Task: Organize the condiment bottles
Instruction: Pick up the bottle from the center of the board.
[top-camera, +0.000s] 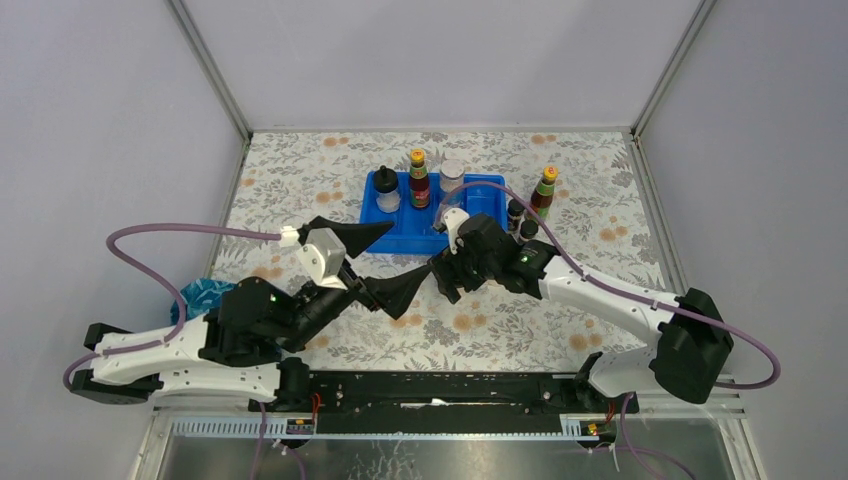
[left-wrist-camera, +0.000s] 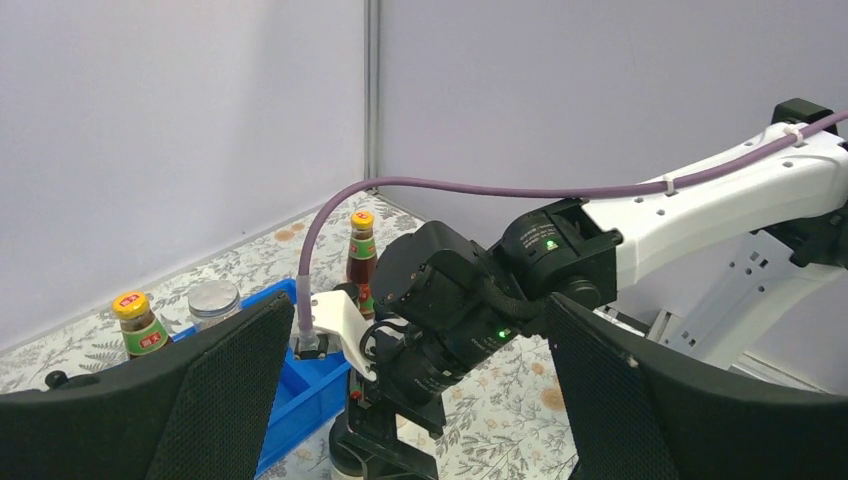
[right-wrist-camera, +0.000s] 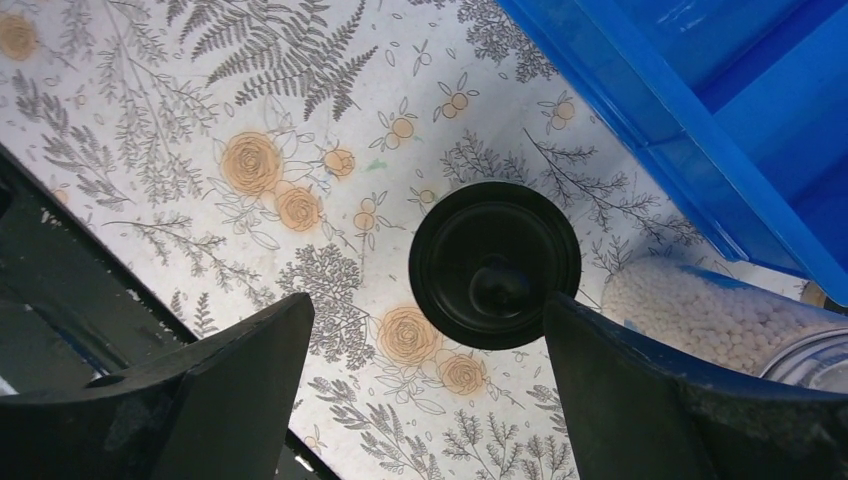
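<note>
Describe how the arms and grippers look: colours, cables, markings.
The left arm and right arm have white links, black joints and a green light. A purple cable loops along each. The left gripper and right gripper are black, with broad tapered fingers.

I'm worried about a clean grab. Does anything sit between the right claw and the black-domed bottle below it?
Nothing visible does. The black-domed bottle shows in the open gap of the right claw; a bead-filled jar sits close beside it, toward the tray.
</note>
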